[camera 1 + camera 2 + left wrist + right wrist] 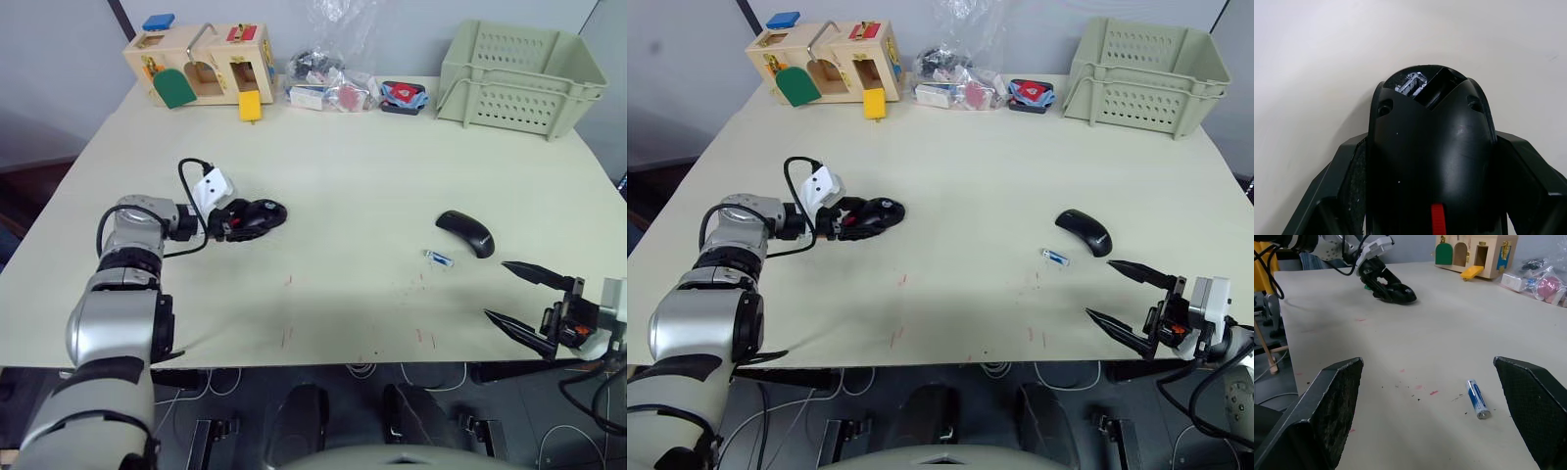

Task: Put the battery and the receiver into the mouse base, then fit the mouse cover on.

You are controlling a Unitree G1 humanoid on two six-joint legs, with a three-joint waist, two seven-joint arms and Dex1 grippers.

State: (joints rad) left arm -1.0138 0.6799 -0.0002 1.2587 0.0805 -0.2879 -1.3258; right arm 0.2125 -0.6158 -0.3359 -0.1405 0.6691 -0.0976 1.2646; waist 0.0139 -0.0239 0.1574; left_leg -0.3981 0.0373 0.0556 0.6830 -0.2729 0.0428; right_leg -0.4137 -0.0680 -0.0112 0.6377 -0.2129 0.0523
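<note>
Presently the left gripper point(227, 223) had its two fingers pinching the mouse base point(257, 215) by the sides, left of centre in the left eye view; the left wrist view showed the battery bay empty with a red tab at the near end. The right gripper point(524, 299) hovered at the lower right edge of the frame with fingers spread wide, holding nothing. The battery point(440, 258) lay flat on the table point(372, 176) just up and left of that gripper, and the mouse cover point(466, 233) sat just beyond it, close but apart. No receiver could be made out. Risks, as judged: the battery was slim and round, so a closing finger could roll it away or nudge it toward the cover; a grip across its end would likely let it tilt, making seating in the bay awkward. The base was held well apart from the battery, so a long carry could shake a weak pinch loose. Polarity could not be read from here. Surface was a pale cream tabletop, matte, with faint reddish marks near the front edge. Along the far edge, from upper left to upper right: a wooden latch-board toy point(201, 64), clear bags of small parts point(328, 83), a small dark pouch point(403, 96) and a pale slatted crate point(519, 73). A grey wall stood behind.
</note>
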